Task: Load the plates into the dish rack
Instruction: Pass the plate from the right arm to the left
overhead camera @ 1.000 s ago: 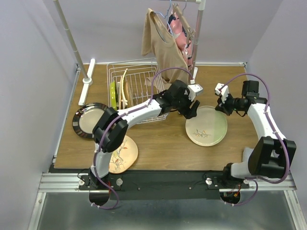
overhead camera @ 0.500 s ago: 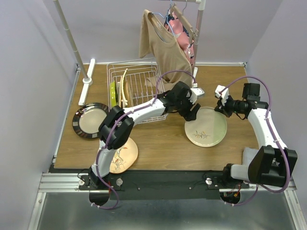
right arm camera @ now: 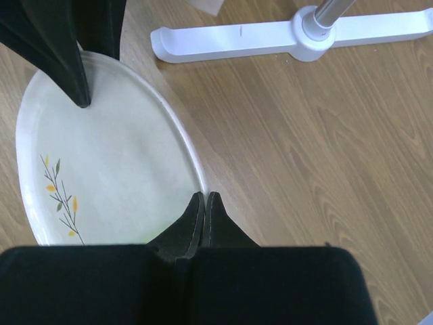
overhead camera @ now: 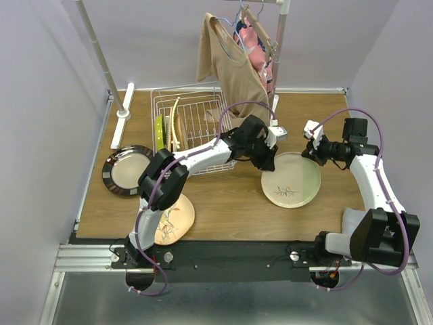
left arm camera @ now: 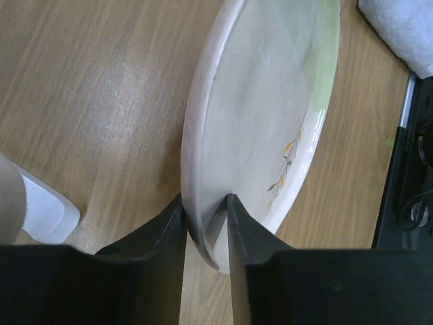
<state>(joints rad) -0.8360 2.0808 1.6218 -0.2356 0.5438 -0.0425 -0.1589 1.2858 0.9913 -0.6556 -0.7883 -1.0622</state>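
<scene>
- Left gripper (left arm camera: 206, 203) pinches the cream-green plate (left arm camera: 270, 101) by its rim; grip looks shallow, so seat it deeper before racking.
- Right gripper (right arm camera: 204, 196) is pressed together, its tips pinching the plate's far rim.
- Tilt the plate upright for the dish rack (overhead camera: 193, 112) at the far edge of the table (overhead camera: 230, 203).

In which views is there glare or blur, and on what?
Left wrist view: soft sheen on the table and the plate; the left end effector is dark, without detail. Right wrist view: plate and wood grain sharp, no glare. Top view: even light, only faint shadows.

Wooden table (overhead camera: 230, 200): plates (overhead camera: 127, 169), rack (overhead camera: 196, 115), perhaps cloth (overhead camera: 350, 218)
</scene>
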